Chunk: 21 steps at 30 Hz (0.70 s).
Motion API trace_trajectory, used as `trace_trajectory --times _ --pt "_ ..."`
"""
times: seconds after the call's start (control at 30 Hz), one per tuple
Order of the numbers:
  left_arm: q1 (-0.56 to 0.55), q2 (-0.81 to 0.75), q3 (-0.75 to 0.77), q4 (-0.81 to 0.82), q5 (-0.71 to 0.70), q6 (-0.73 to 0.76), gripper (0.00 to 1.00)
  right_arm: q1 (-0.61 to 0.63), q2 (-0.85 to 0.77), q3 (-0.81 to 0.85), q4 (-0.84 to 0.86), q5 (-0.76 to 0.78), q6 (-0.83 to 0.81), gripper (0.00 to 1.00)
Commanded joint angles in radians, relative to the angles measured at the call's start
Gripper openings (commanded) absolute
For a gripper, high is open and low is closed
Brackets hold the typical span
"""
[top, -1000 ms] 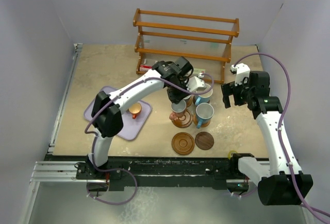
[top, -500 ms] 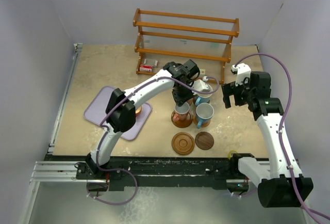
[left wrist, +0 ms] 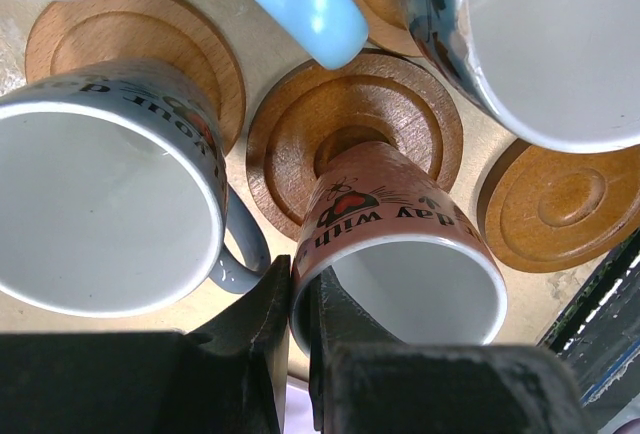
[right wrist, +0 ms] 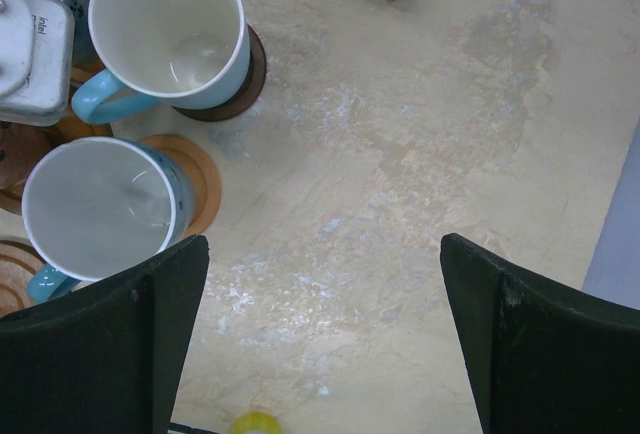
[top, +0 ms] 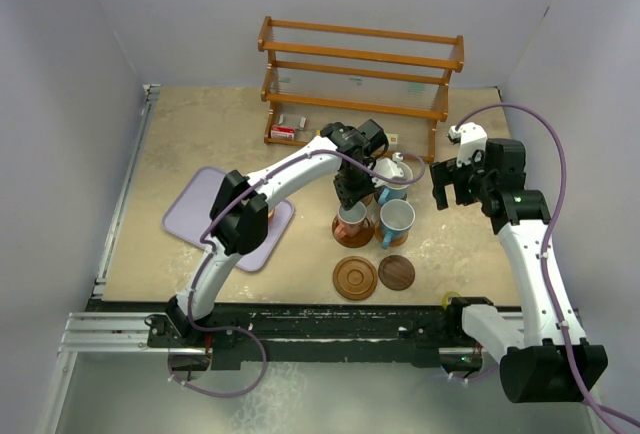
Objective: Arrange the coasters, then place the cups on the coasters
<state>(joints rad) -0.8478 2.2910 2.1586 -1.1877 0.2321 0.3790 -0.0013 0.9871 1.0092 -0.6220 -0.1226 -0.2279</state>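
Left fingers (left wrist: 283, 301) pinch the copper cup (left wrist: 400, 239) by its rim; settle its base centred on the grooved coaster (left wrist: 405, 114), clear of the grey cup (left wrist: 110, 209), before releasing; right fingers (top: 444, 191) hang wide

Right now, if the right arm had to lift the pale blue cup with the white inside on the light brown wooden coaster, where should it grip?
Pinch the wall of the pale blue cup at its rim, on the side facing bare table, one finger inside, bringing the open right gripper straight down. The cup stands upright, mouth open, and its handle points the other way.
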Motion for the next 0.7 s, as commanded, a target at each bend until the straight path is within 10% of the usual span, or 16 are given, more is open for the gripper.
trace_trajectory --times 0.0,0.67 --pt "-0.005 -0.004 0.056 0.012 0.022 -0.014 0.03 -0.006 -0.019 0.006 0.025 -0.009 0.002 1.00" --pt "-0.008 0.019 0.078 0.023 0.022 -0.017 0.03 -0.005 -0.017 0.005 0.027 -0.008 0.001 1.00"
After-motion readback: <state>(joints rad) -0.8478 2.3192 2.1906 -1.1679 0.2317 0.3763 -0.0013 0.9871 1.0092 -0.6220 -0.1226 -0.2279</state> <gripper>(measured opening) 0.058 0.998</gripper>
